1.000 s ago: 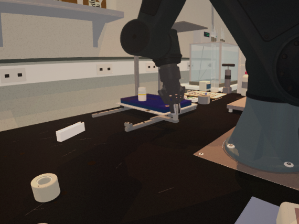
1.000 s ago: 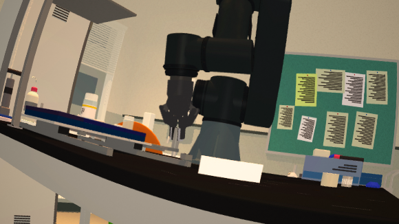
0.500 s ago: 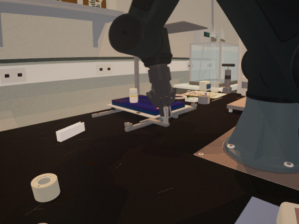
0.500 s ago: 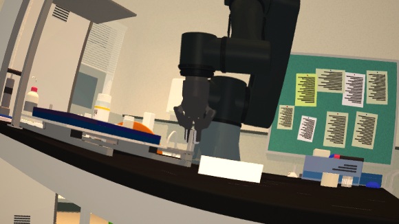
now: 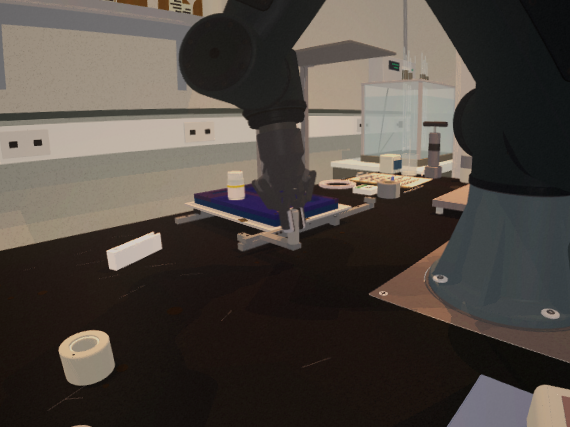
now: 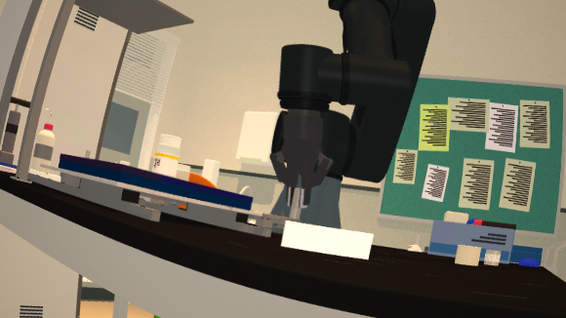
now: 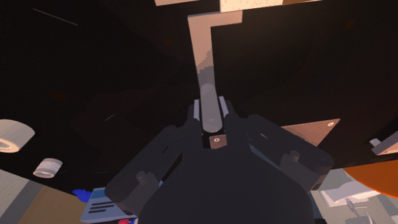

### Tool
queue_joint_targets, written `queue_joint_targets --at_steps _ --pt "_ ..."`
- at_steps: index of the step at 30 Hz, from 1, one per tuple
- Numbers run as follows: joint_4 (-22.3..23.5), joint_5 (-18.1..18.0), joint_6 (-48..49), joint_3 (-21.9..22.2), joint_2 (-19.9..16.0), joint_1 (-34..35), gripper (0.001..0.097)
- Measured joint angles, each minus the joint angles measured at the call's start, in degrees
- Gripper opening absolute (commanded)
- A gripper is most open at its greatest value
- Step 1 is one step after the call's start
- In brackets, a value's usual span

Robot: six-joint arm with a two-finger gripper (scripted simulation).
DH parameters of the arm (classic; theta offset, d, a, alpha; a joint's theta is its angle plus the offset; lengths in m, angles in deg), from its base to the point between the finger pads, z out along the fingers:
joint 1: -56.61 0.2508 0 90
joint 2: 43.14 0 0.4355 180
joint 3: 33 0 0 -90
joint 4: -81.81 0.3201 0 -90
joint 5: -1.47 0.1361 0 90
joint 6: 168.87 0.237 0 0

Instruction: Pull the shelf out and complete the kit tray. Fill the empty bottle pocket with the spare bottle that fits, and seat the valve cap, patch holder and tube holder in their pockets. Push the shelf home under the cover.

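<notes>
The shelf [image 5: 280,216] is a pale flat plate on rails carrying the dark blue kit tray [image 5: 265,203] [image 6: 146,180], and it sits pulled out over the black bench. A white bottle [image 5: 235,185] [image 6: 168,155] stands upright in the tray. The shelf's front handle [image 5: 292,231] [image 7: 209,108] is clamped in my closed gripper [image 5: 295,219] [image 6: 297,197] [image 7: 210,113]. A white block [image 5: 134,250] [image 6: 327,239] lies loose on the bench, left of the shelf as the side camera sees it. A cream ring-shaped cylinder [image 5: 86,356] [image 7: 11,135] lies nearer, toward the bench's front left.
The robot base [image 5: 505,251] stands on a brown plate at right. A low stand [image 5: 450,201], a ring [image 5: 336,184], a short cylinder [image 5: 388,188] and a small box [image 5: 365,189] lie behind the shelf. An orange object [image 6: 197,178] sits beyond the tray.
</notes>
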Motion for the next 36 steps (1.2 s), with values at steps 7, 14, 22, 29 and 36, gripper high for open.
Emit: queue_joint_targets --at_steps 7,14,22,29,36 --pt "0.1 -0.5 1.1 -0.9 -0.3 1.2 0.008" --pt "0.3 -1.0 2.3 -1.8 -0.6 2.4 0.008" --pt "0.4 -1.4 3.3 -2.6 -0.8 3.4 0.008" --pt "0.4 -1.5 3.5 -2.9 -0.9 3.7 0.008" --pt "0.4 -1.7 3.8 -3.1 -1.0 3.9 0.008"
